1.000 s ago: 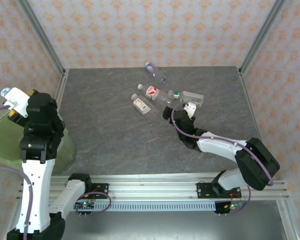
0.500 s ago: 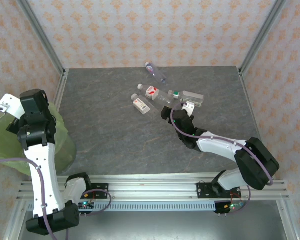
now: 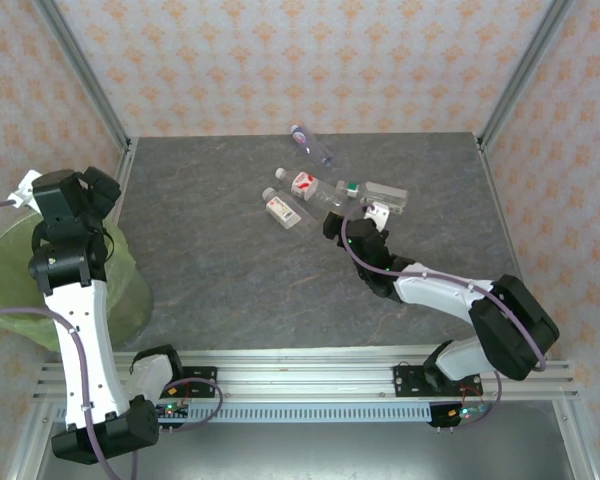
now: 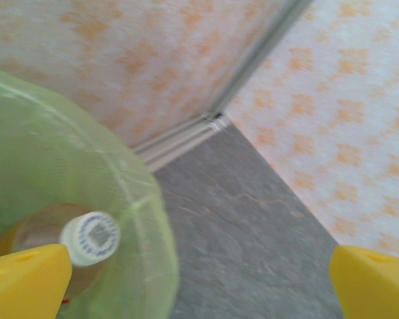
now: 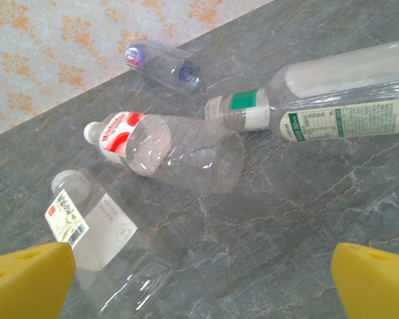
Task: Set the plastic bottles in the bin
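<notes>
Several clear plastic bottles lie in a cluster at the table's middle back. They are a blue-capped one [image 3: 311,145] [image 5: 161,64], a red-white labelled one [image 3: 315,188] [image 5: 166,151], a green-labelled one [image 3: 380,193] [image 5: 339,100] and a white-labelled one [image 3: 283,209] [image 5: 100,239]. My right gripper [image 3: 365,216] [image 5: 203,282] hovers open just in front of them, with bare table between its fingers. The green-lined bin [image 3: 20,290] [image 4: 143,206] stands off the table's left edge, with a white-capped bottle [image 4: 90,237] lying inside. My left gripper [image 3: 102,188] [image 4: 201,279] is open and empty over the bin's far rim.
Patterned walls and metal frame posts [image 3: 85,75] enclose the grey stone-look table [image 3: 210,260]. The table's left edge runs beside the bin.
My left gripper has opened wide, and its arm has swung from over the bin towards the table's left edge. The right arm has barely moved.
</notes>
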Motion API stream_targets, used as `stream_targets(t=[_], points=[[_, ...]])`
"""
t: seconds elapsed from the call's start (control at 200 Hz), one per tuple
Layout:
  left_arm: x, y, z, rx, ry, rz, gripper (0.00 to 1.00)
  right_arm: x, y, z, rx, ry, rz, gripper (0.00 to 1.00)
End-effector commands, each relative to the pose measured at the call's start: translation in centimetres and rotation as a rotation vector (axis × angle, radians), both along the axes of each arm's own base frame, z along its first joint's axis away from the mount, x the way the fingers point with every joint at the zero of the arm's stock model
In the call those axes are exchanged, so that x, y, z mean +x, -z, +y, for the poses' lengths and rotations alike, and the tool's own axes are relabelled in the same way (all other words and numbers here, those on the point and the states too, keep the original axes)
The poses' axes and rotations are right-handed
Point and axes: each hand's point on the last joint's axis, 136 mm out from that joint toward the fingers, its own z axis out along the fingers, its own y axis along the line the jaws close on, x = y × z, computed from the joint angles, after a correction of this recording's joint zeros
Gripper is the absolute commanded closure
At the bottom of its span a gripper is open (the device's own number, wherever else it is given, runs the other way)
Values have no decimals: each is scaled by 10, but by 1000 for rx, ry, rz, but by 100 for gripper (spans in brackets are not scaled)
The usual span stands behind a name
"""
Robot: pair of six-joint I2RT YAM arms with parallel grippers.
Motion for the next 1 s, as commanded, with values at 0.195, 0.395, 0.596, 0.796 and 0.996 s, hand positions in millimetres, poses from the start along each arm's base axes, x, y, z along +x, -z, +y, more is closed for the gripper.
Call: stream_targets(t=[0.195, 0.395, 0.596, 0.796, 0.996], points=[[27, -50, -56, -27, 349, -250, 0, 21, -6, -23, -98, -138, 50, 1], [45, -55, -88, -93, 552, -332, 0, 41, -3, -51, -256, -272, 129, 1], [52, -59, -122, -68, 696, -331, 0, 48, 10, -61, -287, -465, 256, 1], [75, -45, -167, -90, 800, -280, 0, 53, 23, -85, -393, -639, 396, 1], [87, -37, -186, -78, 826, -272, 0, 62, 30, -97, -448, -794, 450, 1]])
